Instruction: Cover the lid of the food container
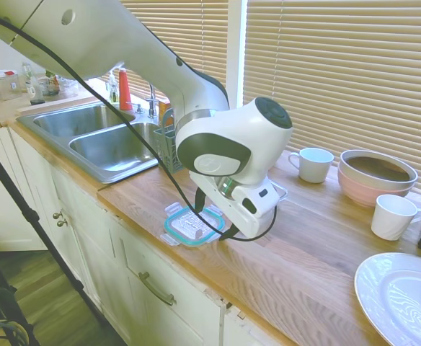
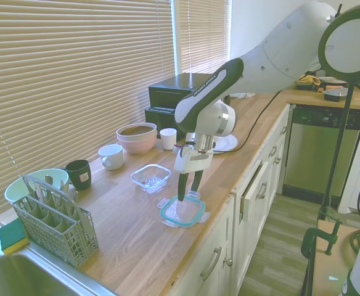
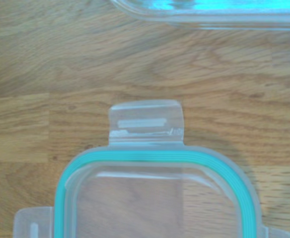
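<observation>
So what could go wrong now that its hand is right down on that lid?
The lid lies flat on the counter near its front edge, so the hand may struggle to get a hold on it, or nudge it off the edge. The container is small and sits apart, with a white mug and bowls behind it; a poorly lined-up lid could knock or push it.

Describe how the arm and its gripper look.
The arm is glossy white with rounded shells and dark grey bands at the joints. A round grey cap sits on the wrist housing. A black cable runs along the links and loops under the wrist. The gripper has a white boxy body and two slim dark fingers.
</observation>
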You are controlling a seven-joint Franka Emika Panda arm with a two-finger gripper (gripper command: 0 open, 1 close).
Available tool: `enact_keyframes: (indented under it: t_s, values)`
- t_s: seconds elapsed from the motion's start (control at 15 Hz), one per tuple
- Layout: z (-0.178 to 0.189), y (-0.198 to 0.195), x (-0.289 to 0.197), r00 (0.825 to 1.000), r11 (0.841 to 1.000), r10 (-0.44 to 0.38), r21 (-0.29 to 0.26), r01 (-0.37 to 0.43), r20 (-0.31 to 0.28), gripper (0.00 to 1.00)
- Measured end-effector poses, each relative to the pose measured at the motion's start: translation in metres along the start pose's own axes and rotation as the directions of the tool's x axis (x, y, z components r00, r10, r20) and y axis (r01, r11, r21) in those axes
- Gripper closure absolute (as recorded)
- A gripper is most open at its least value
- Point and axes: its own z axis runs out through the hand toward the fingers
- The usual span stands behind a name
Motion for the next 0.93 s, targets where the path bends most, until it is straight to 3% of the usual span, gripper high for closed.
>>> enact_keyframes:
  t_s: [0.93]
  values:
    - [0.003,0.018,0.008,0.999,0.999,0.032,-0.012,-0.032,0.017,1.00]
